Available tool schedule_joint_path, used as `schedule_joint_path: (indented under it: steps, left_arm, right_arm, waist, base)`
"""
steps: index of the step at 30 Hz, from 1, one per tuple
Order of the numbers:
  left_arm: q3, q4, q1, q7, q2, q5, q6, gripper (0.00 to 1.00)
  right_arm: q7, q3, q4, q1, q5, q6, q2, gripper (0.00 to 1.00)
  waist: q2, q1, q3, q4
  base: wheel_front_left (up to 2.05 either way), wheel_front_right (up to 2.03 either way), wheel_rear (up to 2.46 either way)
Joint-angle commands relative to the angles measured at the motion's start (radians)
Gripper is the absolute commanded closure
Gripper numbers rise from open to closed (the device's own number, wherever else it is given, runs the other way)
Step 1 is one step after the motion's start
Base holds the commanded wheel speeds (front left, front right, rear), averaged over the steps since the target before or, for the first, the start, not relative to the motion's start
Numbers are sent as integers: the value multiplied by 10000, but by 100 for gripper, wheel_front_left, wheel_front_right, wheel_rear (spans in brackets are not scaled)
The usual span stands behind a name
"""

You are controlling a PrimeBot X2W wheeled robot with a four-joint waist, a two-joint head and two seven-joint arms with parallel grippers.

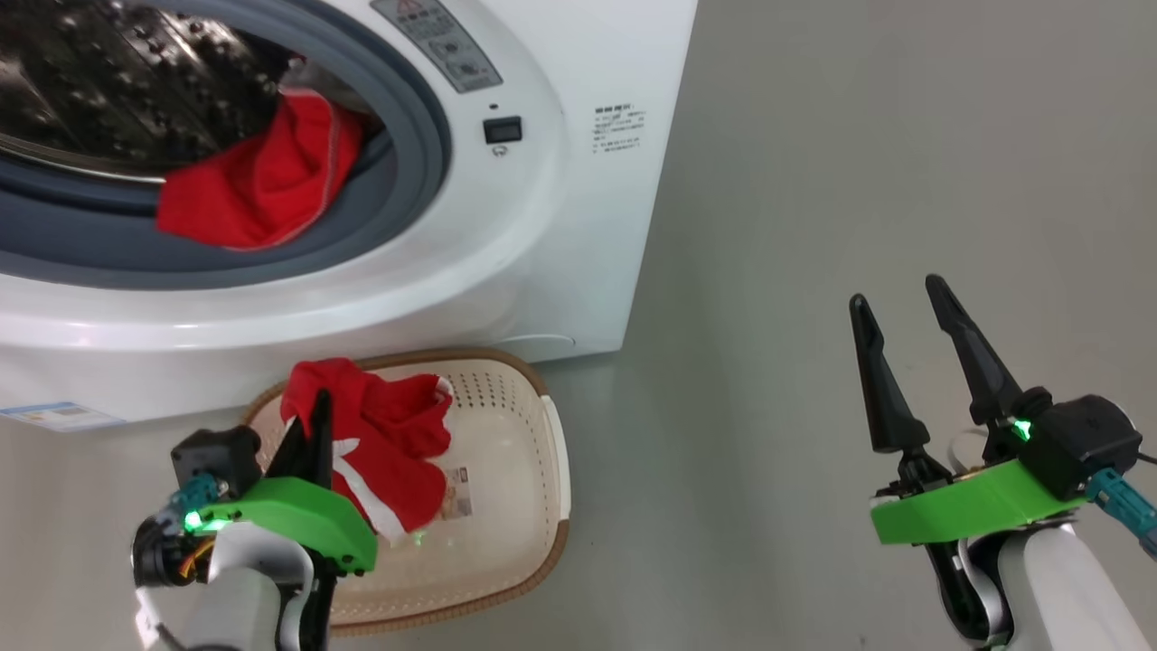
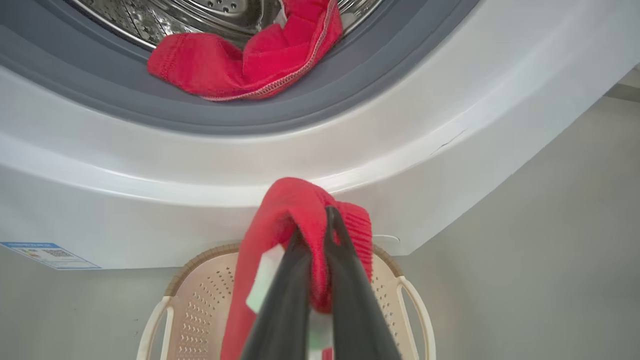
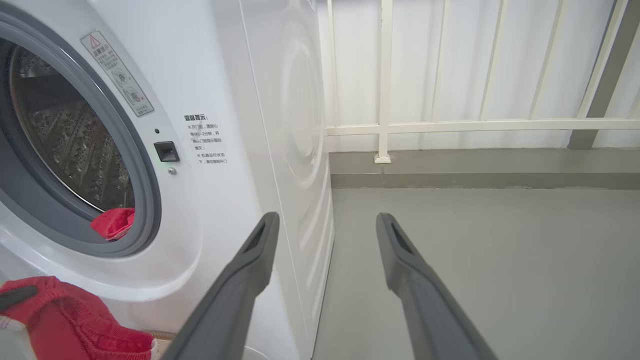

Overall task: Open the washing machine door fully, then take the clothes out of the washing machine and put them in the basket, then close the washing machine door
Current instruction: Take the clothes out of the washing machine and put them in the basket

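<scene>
The white washing machine (image 1: 560,226) stands with its drum mouth uncovered; its door is out of view. A red garment (image 1: 262,185) hangs over the grey rubber ring (image 1: 411,163) at the drum's lower edge, also seen as red cloth (image 2: 240,65) from the left wrist. My left gripper (image 1: 312,420) is shut on a second red garment (image 1: 389,452) with white trim, held over the cream basket (image 1: 533,470) on the floor below the machine. In the left wrist view the cloth (image 2: 300,210) drapes over the closed fingers. My right gripper (image 1: 899,303) stands open and holds nothing, far right over the floor.
Grey floor (image 1: 813,226) stretches to the right of the machine. A white railing (image 3: 450,125) and a low kerb close off the back. A blue sticker (image 1: 59,416) sits on the machine's lower front.
</scene>
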Motion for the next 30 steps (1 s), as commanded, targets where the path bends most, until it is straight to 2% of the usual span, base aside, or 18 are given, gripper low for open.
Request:
schedule_joint_path:
  steps: [1, 9, 18, 24, 25, 26, 27, 28, 29, 30]
  left_arm:
    - [335, 582, -576, -188, 146, -157, -121, 100]
    - [432, 3952, -2087, -296, 18, -913, -624, 100]
    - [289, 6170, -3167, -300, -1, -1066, -800, 100]
    - [299, 6909, -3623, 200, 7, -1259, -843, 100]
    - [341, 6959, -3675, 250, 17, -1320, -822, 76]
    - [311, 7007, -3716, 343, 32, -1307, -795, 65]
    - [277, 7041, -3754, 413, 30, -1298, -794, 61]
    - [287, 7063, -3799, 398, 24, -1328, -775, 50]
    - [261, 7081, -3836, 353, 21, -1315, -742, 24]
    - [207, 7097, -3865, 303, 19, -1275, -721, 11]
  right_arm:
    - [-63, 246, -291, -315, 45, 63, -23, 0]
    - [-63, 437, -180, -804, 63, 63, 21, 0]
    - [-63, 635, -161, -1157, 96, 63, 50, 0]
    - [-63, 699, -176, -1349, 64, 63, 59, 0]
    - [-63, 714, -173, -1390, 57, 63, 60, 0]
    - [-63, 729, -173, -1437, 52, 63, 61, 0]
    - [-63, 742, -164, -1472, 46, 63, 61, 0]
    - [-63, 757, -146, -1506, 34, 63, 62, 0]
    - [-63, 774, -129, -1538, 27, 63, 62, 0]
    - [-63, 792, -112, -1565, 28, 63, 63, 0]
  waist:
    - [0, 0, 569, -264]
    - [0, 0, 1353, -608]
    - [0, 0, 1907, -833]
    - [0, 0, 2393, -845]
    - [0, 0, 2467, -848]
    - [0, 0, 2526, -857]
    - [0, 0, 2587, -855]
    - [0, 0, 2618, -852]
    - [0, 0, 2638, -858]
    - [0, 0, 2644, -864]
  base:
    - [0, 0, 0]
    - [0, 0, 0]
    - [0, 0, 0]
    - [0, 0, 0]
    - [0, 0, 0]
    - [0, 0, 0]
    - [0, 0, 0]
    - [0, 0, 0]
    - [0, 0, 0]
    - [0, 0, 0]
